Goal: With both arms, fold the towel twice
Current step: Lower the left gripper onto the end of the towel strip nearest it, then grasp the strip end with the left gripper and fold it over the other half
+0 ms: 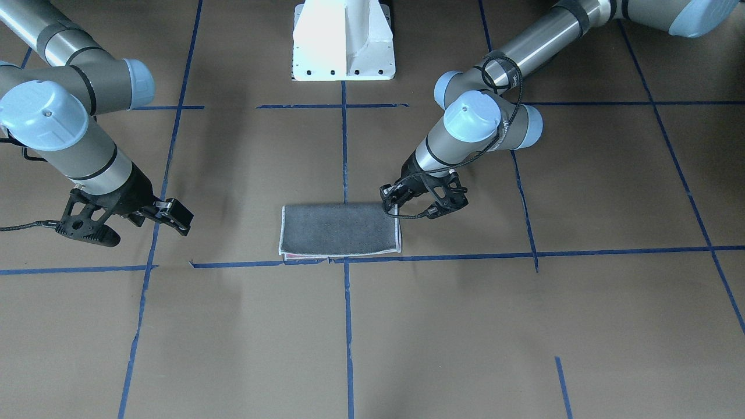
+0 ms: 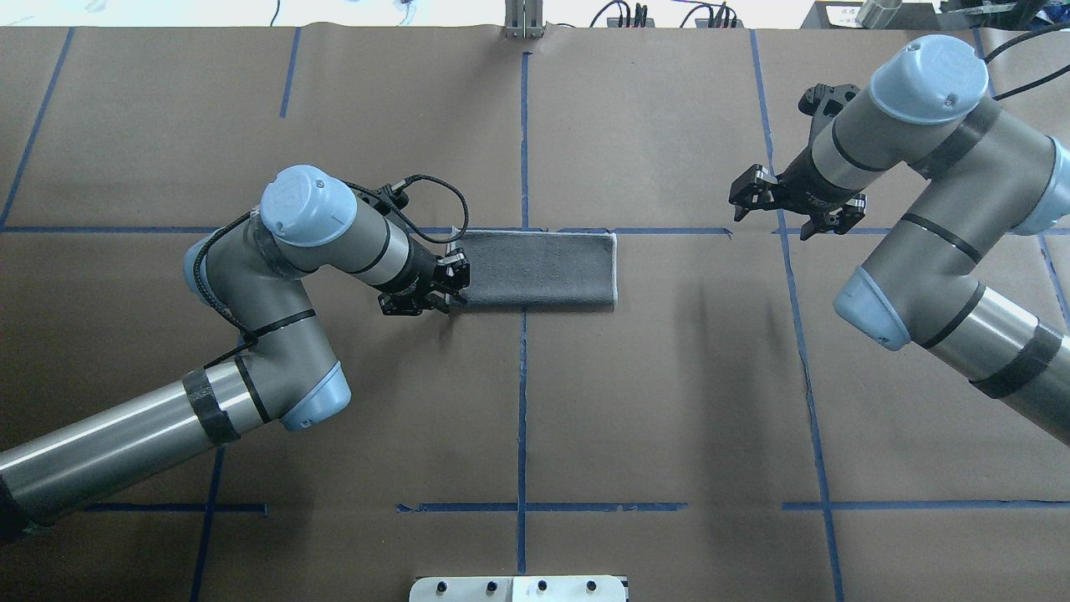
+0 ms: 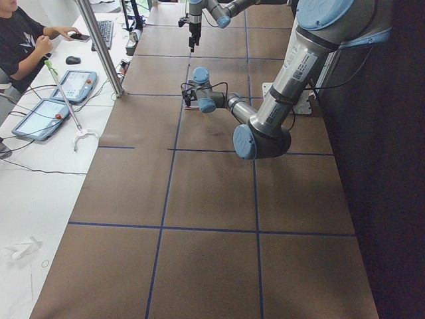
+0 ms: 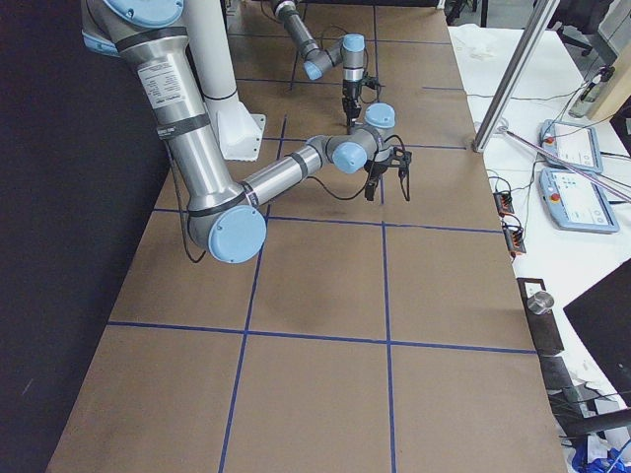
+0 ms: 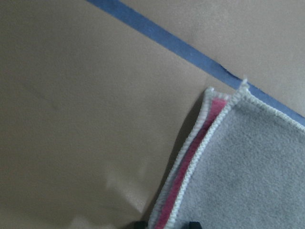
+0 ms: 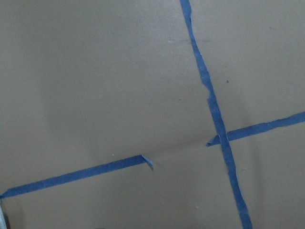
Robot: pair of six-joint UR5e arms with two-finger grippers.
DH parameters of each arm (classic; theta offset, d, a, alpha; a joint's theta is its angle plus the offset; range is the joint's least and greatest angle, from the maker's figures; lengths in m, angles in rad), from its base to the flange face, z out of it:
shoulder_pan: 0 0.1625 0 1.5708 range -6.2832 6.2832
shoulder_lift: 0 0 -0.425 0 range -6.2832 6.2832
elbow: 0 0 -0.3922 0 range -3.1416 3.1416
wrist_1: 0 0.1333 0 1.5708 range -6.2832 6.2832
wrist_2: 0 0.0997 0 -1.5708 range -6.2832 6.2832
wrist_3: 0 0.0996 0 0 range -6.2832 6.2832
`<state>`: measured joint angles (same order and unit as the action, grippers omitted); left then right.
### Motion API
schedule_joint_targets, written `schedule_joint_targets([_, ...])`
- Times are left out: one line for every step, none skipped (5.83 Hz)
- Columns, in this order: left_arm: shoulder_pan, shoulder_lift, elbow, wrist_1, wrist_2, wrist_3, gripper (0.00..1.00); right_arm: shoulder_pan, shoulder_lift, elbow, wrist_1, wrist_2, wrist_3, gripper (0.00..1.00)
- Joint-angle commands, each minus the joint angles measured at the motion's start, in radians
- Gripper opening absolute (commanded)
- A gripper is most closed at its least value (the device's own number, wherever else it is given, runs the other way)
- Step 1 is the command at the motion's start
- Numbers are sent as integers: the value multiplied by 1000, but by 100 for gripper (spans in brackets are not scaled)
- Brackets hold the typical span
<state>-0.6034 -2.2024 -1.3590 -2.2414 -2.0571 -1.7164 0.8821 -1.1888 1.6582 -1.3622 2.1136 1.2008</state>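
Observation:
The towel [image 2: 539,269] lies flat on the table as a long rectangle, grey face up, with a pink strip [image 5: 183,167] showing between its layers at the end. My left gripper [image 2: 449,283] is down at the towel's left end, near its front corner. In the left wrist view the dark fingertips [image 5: 192,224] stand a little apart astride the stitched edge, so the gripper is not yet shut on the towel [image 1: 340,228]. My right gripper [image 2: 790,216] hangs open above bare table well to the right of the towel, holding nothing.
Brown paper covers the table [image 2: 652,393], marked into squares with blue tape [image 2: 523,401]. The white pedestal base [image 1: 343,41] stands at the table's near edge. A person sits at a side desk with tablets [image 3: 40,116] beyond the table's far edge.

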Motion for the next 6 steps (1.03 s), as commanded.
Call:
schedule_joint_targets([-1,3,0,-1,0,1,11,0,0,0,0,0,0,100])
schedule_joint_targets([-1,1,0,0,0,4,5,0,0,0,0,-1,0,100])
schedule_joint_targets([-2,0,0,5,-2,6,0,0,0,0,0,0,0,100])
schedule_joint_targets([-12,-3,-5,12,-6,4,0,0,0,0,0,0,0,100])
schedule_joint_targets([-18,-17,-11,35,-12,4,0,1,2,0,0,3,-1,100])
schedule_joint_targets([-41,-80,-23,145,-40,8,0,3,3,-1,0,6,-1,100])
